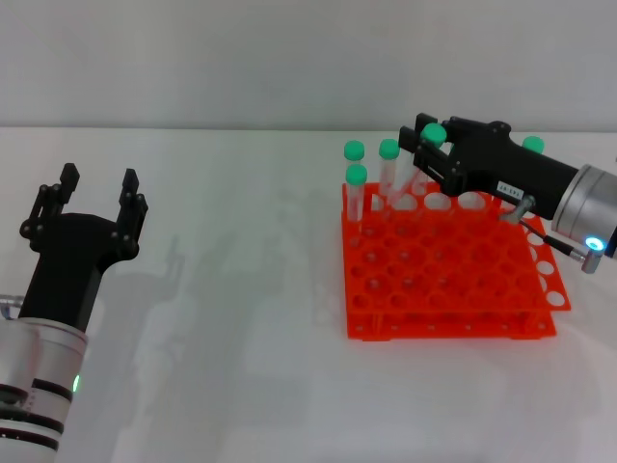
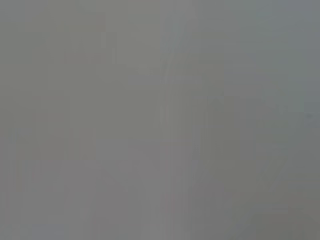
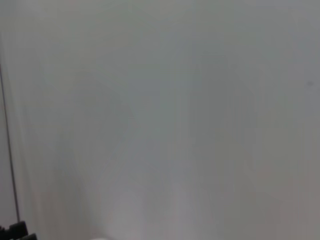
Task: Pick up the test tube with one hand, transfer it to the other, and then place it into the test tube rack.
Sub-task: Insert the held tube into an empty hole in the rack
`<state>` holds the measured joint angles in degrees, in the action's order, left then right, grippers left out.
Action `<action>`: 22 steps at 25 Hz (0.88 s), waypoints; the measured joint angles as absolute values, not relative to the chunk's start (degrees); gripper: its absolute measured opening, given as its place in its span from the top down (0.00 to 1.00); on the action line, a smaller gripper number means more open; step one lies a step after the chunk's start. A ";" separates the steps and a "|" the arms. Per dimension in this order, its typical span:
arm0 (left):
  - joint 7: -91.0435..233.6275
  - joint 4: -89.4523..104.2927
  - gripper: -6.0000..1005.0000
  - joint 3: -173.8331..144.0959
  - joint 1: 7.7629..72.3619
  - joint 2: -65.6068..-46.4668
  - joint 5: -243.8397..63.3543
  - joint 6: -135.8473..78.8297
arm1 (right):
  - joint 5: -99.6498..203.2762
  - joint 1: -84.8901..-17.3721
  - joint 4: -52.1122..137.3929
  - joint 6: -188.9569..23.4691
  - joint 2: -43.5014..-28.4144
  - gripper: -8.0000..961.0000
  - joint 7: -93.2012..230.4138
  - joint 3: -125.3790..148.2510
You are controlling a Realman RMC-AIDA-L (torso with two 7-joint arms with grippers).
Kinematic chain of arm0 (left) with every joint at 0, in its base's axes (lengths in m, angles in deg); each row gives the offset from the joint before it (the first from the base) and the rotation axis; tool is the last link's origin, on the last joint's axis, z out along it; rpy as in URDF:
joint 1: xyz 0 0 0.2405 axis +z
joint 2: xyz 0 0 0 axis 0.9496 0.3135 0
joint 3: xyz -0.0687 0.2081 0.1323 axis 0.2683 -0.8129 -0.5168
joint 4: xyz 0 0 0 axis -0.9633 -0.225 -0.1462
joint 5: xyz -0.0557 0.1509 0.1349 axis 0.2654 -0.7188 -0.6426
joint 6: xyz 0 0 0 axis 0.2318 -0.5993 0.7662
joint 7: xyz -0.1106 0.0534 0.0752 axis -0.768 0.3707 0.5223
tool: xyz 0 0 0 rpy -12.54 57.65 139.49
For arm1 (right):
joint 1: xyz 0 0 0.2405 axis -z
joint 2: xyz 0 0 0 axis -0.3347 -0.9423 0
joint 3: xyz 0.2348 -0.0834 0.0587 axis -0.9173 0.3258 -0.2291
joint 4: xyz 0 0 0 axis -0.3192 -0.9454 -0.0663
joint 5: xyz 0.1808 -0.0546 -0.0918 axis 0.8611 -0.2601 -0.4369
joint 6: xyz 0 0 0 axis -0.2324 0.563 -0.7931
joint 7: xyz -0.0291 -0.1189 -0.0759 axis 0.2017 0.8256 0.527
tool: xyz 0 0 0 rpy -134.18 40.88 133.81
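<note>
The right gripper [image 1: 421,145] hangs over the rack's [image 1: 443,265] back row, fingers closed on the tube [image 1: 434,135]. The left gripper [image 1: 96,193], fingers spread and empty, hovers over the desk [image 1: 241,338], well apart.

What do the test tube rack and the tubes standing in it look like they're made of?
The test tube rack looks like moulded plastic: uniform bright orange-red, slightly glossy, with thin walls around its round holes. The tubes appear clear, either plastic or glass, which cannot be told from here; their round green caps look like matte plastic. The right end effector reaches over the rack's back row.
</note>
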<state>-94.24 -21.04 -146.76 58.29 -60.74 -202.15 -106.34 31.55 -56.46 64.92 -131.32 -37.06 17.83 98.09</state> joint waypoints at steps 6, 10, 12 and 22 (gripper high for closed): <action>-94.24 -20.51 0.36 -146.73 58.21 -60.81 -202.08 -106.34 | 30.66 -56.41 64.90 -130.26 -37.74 0.72 17.95 98.13; -94.24 -20.51 0.36 -146.75 58.20 -60.83 -202.09 -106.34 | 30.63 -56.40 65.01 -129.96 -37.90 0.72 18.04 98.32; -94.24 -20.51 0.36 -146.76 58.20 -60.83 -202.08 -106.34 | 30.40 -56.38 65.04 -129.89 -38.02 0.72 18.06 98.35; -94.24 -20.47 0.36 -146.94 58.22 -60.83 -202.09 -106.34 | 28.51 -56.96 65.21 -128.51 -38.43 0.72 18.16 98.40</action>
